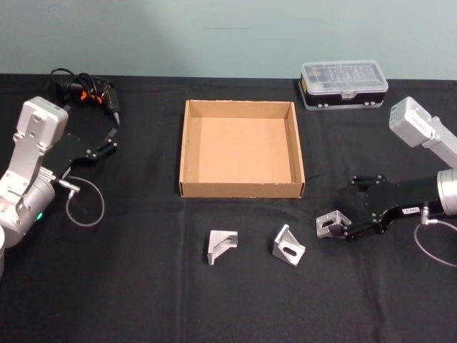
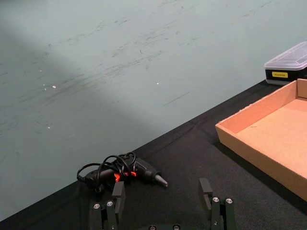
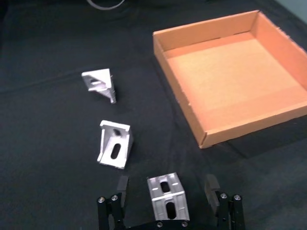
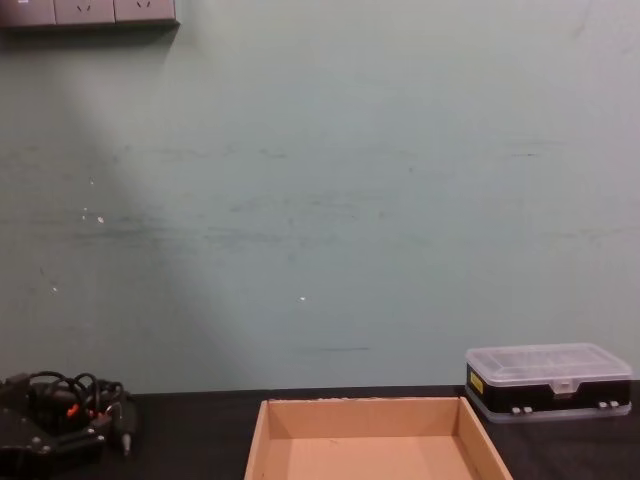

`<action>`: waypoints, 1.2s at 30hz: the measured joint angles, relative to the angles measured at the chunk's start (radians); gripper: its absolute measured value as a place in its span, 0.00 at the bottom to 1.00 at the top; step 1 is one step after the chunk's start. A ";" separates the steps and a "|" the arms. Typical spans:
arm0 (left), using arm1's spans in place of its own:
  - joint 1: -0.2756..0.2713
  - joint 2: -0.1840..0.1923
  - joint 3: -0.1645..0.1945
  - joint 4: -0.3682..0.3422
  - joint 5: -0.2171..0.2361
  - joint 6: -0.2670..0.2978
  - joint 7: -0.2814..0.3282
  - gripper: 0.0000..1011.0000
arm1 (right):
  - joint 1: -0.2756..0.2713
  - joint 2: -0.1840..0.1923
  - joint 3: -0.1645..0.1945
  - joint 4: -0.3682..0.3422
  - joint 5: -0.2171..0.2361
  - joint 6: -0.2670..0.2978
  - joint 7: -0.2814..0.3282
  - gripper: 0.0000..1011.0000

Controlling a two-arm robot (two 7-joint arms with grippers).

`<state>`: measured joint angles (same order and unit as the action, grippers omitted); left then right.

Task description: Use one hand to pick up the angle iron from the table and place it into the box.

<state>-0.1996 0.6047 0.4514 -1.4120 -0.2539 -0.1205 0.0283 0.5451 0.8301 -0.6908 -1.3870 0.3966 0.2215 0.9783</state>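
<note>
Three silver angle irons lie on the black table [image 1: 143, 286] in front of the tan cardboard box [image 1: 243, 190]: one on the left [image 1: 222, 246], one in the middle [image 1: 288, 245], one on the right [image 1: 332, 224]. My right gripper [image 1: 341, 230] is low at the right one, open. In the right wrist view that angle iron [image 3: 166, 196] stands between the two fingers [image 3: 122, 187] with a gap on each side, and the box [image 3: 254, 122] lies beyond it. My left gripper [image 1: 107, 139] rests open at the far left of the table.
A black plastic case with a clear lid [image 1: 344, 83] sits behind the box at the right. A black corded tool [image 1: 86, 89] lies at the back left, just beyond the left gripper [image 2: 162, 190]. A pale green wall stands behind the table.
</note>
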 joint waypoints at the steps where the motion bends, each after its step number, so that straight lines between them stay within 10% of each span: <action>1: 0.000 0.000 0.000 0.000 0.000 0.000 0.000 0.99 | 0.008 0.002 -0.009 0.002 -0.006 0.000 0.009 0.99; 36: 0.000 0.000 0.000 0.000 0.000 0.000 0.000 0.99 | 0.092 -0.034 -0.115 0.085 -0.083 -0.022 0.058 0.97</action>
<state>-0.1996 0.6047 0.4514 -1.4120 -0.2539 -0.1205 0.0283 0.6367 0.7957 -0.8058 -1.3025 0.3132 0.1992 1.0359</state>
